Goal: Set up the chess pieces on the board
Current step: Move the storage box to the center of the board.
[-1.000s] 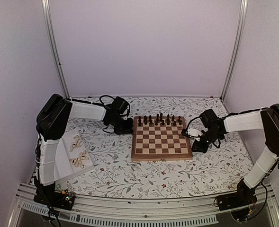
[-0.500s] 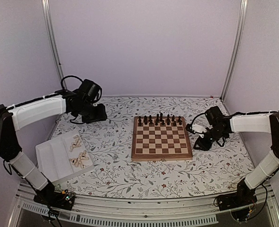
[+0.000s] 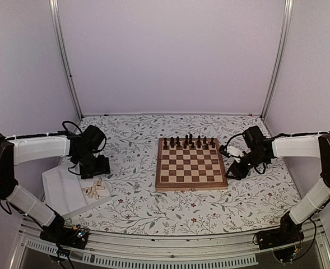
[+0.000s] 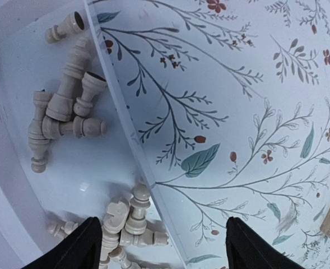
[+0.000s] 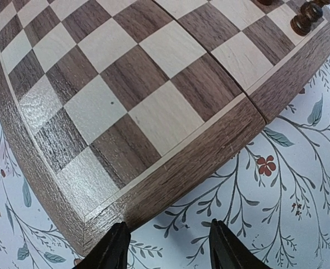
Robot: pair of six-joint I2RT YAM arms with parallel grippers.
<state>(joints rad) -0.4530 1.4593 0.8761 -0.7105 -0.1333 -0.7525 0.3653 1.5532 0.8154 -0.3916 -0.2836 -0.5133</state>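
My left tool (image 4: 159, 246) hangs over the white tray (image 3: 58, 193), its two dark fingers (image 4: 78, 249) apart with nothing between them. The pieces (image 4: 66, 115) lie right below it in the tray. One heap sits just ahead of the fingertips, another further ahead. All of them lie on their sides, tangled across each other. They are pale cream, turned wood with round bases, narrow waists and knobbed or notched heads. The tray is smooth plastic with a thin raised rim. Beside it the counter (image 3: 136, 207) wears a white cloth printed with leaves, twigs and small red flowers.

My right tool (image 5: 165, 246) is at the board (image 5: 125, 112), by its right edge — fingers apart, empty, their tips just off the frame over the cloth. From the wrist view the board fills the space ahead. It is square, with dark brown and pale tan checks of visible grain, a thin pale inlay line and a thick brown frame. A fold seam cuts across the playing field and the frame. Dark men (image 3: 188, 142) stand upright in two rows along the far edge of the board, well away from both tools. From above, the rest of the squares are bare, and the pale pieces (image 3: 95, 189) sit in the tray at the left, well apart from the board.
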